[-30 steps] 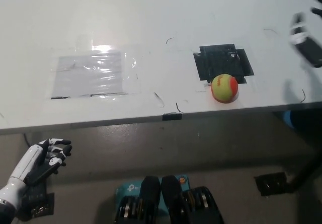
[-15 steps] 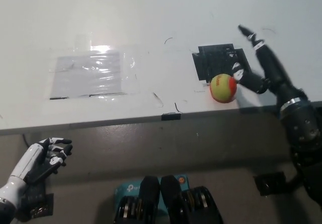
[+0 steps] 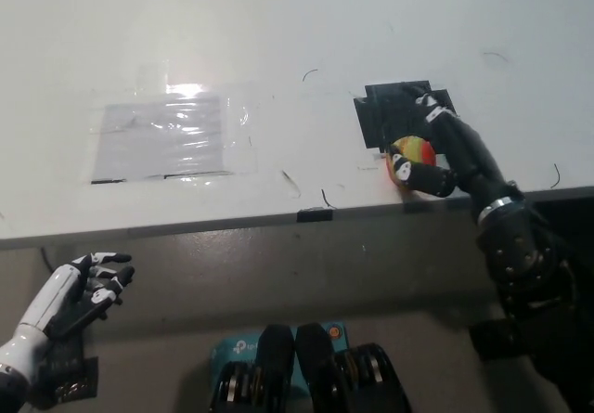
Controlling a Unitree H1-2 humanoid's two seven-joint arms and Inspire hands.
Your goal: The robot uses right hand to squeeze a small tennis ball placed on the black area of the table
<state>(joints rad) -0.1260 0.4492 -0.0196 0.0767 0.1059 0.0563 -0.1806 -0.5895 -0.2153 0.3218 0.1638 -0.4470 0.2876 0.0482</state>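
Black right robot hand (image 3: 447,153) clamped on tennis ball (image 3: 414,150) beside black patch (image 3: 390,114); clear film (image 3: 172,137) well apart

I look down on a white table (image 3: 278,32) that fills the upper part of my view, its front edge (image 3: 186,225) running across from left to right with a slight tilt. A sheet of clear plastic film (image 3: 172,136) is taped flat on the left half, and a bright glare from an overhead light (image 3: 188,89) sits on its top edge. Thin dark scratches or marks (image 3: 311,74) dot the white surface. A small dark clip or tag (image 3: 316,214) sits on the table's edge near the middle. Below the edge lies a dull grey-brown floor (image 3: 278,283), with a teal box (image 3: 232,350) on it.
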